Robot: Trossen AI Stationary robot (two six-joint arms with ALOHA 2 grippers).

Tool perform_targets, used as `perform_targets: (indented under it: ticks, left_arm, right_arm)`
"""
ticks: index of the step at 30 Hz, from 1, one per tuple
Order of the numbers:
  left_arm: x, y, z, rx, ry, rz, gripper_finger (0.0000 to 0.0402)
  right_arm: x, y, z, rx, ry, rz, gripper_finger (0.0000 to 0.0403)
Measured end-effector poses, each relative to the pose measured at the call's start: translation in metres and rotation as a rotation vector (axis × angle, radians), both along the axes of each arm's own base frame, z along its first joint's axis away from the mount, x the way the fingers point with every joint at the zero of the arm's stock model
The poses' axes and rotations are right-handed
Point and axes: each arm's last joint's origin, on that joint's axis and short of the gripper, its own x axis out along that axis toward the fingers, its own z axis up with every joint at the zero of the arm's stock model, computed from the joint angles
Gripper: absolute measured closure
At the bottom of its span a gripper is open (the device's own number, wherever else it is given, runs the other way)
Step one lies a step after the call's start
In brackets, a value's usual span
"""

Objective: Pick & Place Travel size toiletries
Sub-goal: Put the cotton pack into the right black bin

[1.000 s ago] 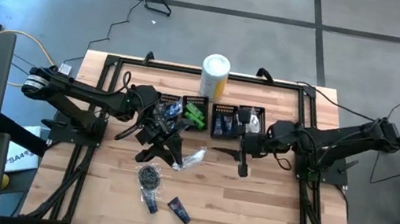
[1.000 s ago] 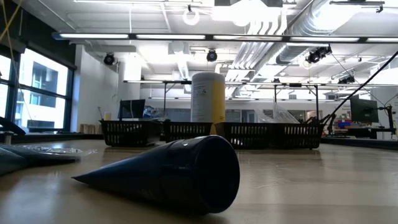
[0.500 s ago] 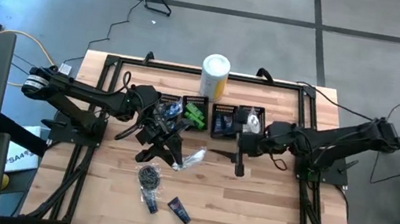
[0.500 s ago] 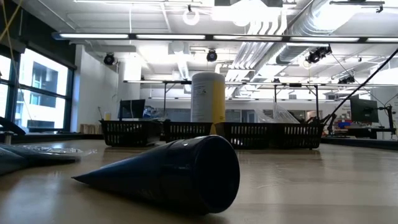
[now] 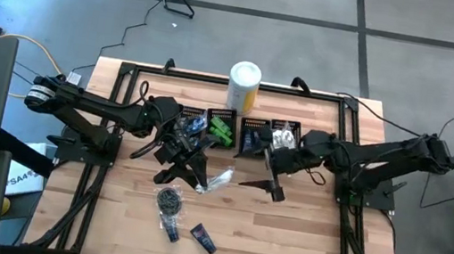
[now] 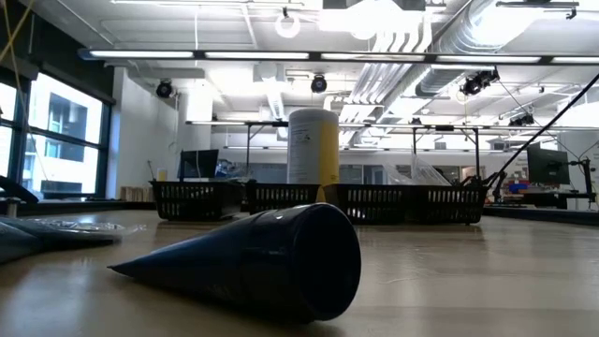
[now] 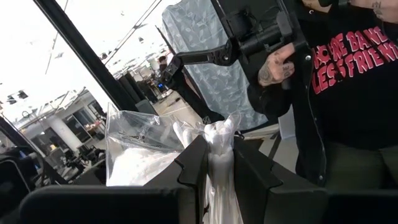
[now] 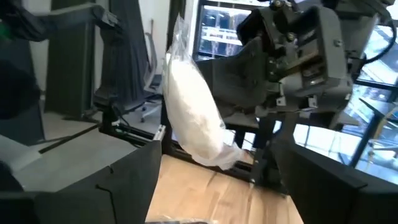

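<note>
— Starting from the left of the canister [image 5: 244, 85], what do you see?

— The left tool [image 5: 192, 179] sits in front of the canister and toward the left, fingers [image 7: 194, 163] pinched on the neck of a clear sachet [image 7: 219, 163] with white filling; in the overhead view that sachet [image 5: 219, 178] lies beside the tool's tips. A person [image 7: 336, 81] in a dark printed shirt stands beyond it in the left wrist view.

— And the loose items?

— Nearer the front edge of the tabletop [image 5: 301, 237], well in front of the canister, lie a black bundle [image 5: 167, 199] and a dark blue tube [image 5: 203, 237]. The bins [image 5: 244, 133] stand just in front of the canister, with green packets [image 5: 223, 131] in one.

— The right side?

— The right tool [image 5: 270, 171] hovers in front of the canister and toward the right, just before the bins, its fingers spread wide with nothing between them. Its wrist view looks straight at the hanging sachet [image 8: 193, 118].
</note>
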Motion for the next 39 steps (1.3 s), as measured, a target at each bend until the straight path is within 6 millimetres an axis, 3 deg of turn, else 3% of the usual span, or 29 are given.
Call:
perform_targets:
  ticks: [8,18,39]
  left_arm:
    - [0.001,0.001,-0.001,0.015,-0.014,0.046,0.0346]
    - [0.002,0.001,-0.003,0.014,0.006,0.047,0.0346]
    - [0.003,0.002,-0.003,0.012,0.008,0.087,0.0346]
  right_arm:
    - [0.026,0.004,-0.018,0.005,-0.043,0.044,0.0098]
    - [0.029,0.006,-0.013,0.005,-0.143,0.104,0.0109]
    - [0.031,0.006,-0.016,0.002,-0.130,0.107,0.0289]
